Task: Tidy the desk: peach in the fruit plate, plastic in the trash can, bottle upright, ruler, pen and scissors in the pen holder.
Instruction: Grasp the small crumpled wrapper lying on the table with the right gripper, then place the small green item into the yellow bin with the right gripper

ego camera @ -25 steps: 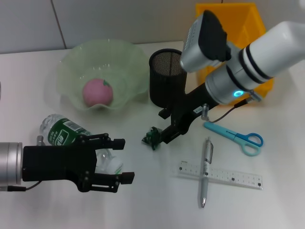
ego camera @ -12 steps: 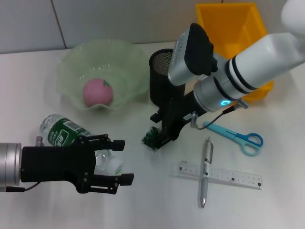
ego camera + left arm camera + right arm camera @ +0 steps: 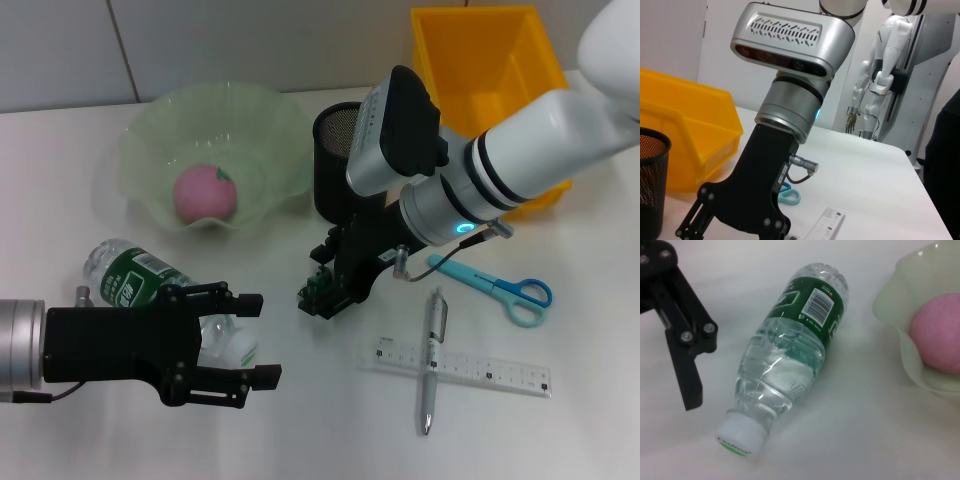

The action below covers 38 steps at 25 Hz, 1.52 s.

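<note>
Bottle I see: clear plastic bottle (image 3: pixel 790 365), green label, white cap
Peach: pink round peach (image 3: pixel 205 193)
Plate: pale green wavy fruit plate (image 3: pixel 150 140)
Bin: yellow plastic bin (image 3: pixel 480 50)

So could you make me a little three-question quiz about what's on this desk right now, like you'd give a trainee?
1. True or false: the peach already lies in the fruit plate.
2. How does the bottle lie? A) upright B) on its side C) inside the yellow bin
3. Fill in: the pen lies across the ____.

Key
1. True.
2. B. It lies on the desk beside the open left gripper; the right gripper is low by the pen holder.
3. Ruler; the scissors lie apart, nearby.
</note>
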{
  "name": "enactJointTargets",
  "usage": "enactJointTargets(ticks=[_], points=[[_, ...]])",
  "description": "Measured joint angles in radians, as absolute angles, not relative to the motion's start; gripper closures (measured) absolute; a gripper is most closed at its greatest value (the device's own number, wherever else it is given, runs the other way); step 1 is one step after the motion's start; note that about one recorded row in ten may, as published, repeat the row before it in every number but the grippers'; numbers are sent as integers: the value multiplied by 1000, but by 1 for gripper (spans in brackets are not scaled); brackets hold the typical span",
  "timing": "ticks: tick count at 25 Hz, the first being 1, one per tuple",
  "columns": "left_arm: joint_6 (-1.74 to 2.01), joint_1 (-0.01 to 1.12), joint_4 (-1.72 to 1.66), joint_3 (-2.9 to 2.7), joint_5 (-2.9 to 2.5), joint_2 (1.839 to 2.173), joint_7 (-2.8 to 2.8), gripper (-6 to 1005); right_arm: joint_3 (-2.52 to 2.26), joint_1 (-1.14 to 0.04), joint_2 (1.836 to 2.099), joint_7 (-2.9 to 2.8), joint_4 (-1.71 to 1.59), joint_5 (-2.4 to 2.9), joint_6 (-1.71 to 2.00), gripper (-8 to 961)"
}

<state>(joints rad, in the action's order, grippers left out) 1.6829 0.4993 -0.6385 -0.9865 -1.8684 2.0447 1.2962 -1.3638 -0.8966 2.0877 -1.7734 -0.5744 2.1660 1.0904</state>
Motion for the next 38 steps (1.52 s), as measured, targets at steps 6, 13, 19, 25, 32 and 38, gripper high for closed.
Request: enactJointTargets(ticks=[6,13,19,25,32,38], points=[[1683,499,-639,-987,-1869,2045,1296,135,-1382,-900,2088,-1769,-553,2155,1065,261],[1683,498,-637,-986,-1869,2046,1291,134,-1399,-898,2088,-1769,-544,2139,1044,487],[1687,497,-637,-984,-1869,2043,1293,134,-1388,-884,2085,-1775,-557,2112,1054,627],[1710,494,-637,-971,-1864,2039,1305,135,-1317,-826,2077,-1802,-649,2086,1141,704],[1739,496,-642,-931,-1861,2045,1333,135,-1057,-742,2072,-1824,-778,2080,1336,811],[1747,499,-641,-915,-1840,2057,1345,135,-938,-692,2071,-1790,-802,1991,1443,830]])
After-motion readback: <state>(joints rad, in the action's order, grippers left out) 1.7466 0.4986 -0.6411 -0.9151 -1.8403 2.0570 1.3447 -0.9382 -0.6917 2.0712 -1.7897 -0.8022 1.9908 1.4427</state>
